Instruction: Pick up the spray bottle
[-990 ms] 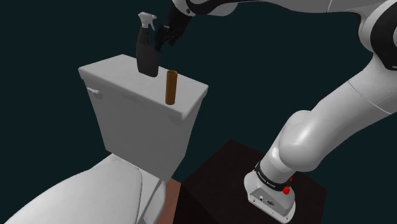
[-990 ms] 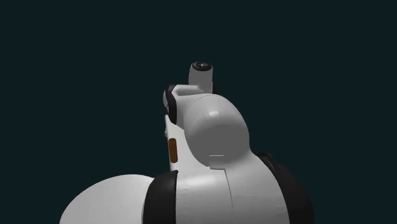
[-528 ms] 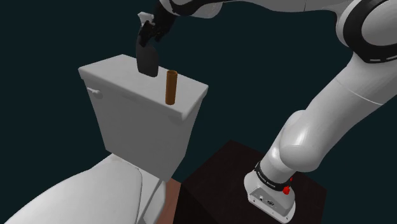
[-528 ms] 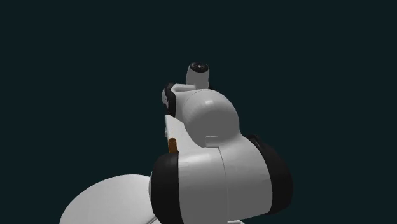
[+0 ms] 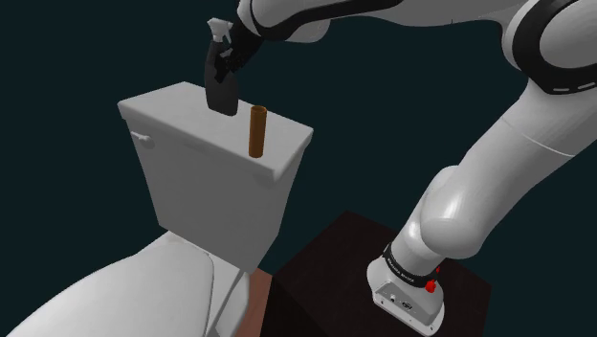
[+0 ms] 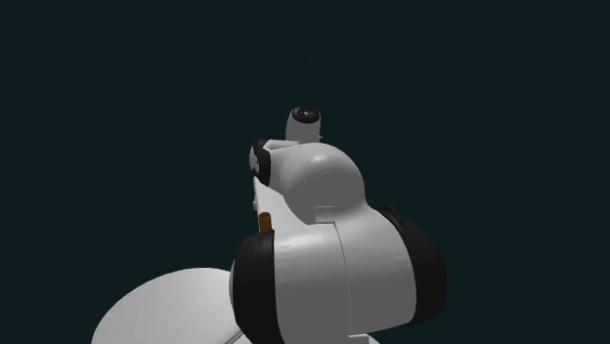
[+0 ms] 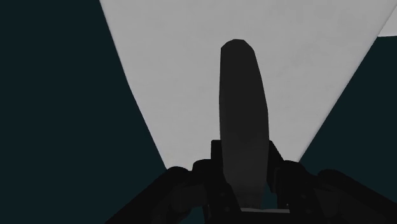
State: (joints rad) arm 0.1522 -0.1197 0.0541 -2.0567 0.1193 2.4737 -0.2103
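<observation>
A black spray bottle (image 5: 221, 88) with a pale trigger head stands on the white toilet tank lid (image 5: 182, 107), near its back edge. My black gripper (image 5: 227, 54) reaches in from the shoulder view's right and is shut on the bottle's neck, just below the head. Seen from the wrist, the dark bottle body (image 7: 243, 121) runs straight out from between my fingers (image 7: 280, 167), which clasp it on both sides, with the white lid behind it. My white arm (image 6: 313, 235) hides the bottle in the second exterior view.
A brown cardboard tube (image 5: 256, 132) stands upright on the lid, close to the bottle on the shoulder view's right; it peeks out as a brown sliver (image 6: 264, 223) beside my arm. Below are the toilet tank (image 5: 206, 201), the bowl (image 5: 105, 297) and my dark stand (image 5: 344, 278).
My gripper moved in from the shoulder view's right to the bottle's neck and closed on it. The bottle still stands in the same spot on the lid.
</observation>
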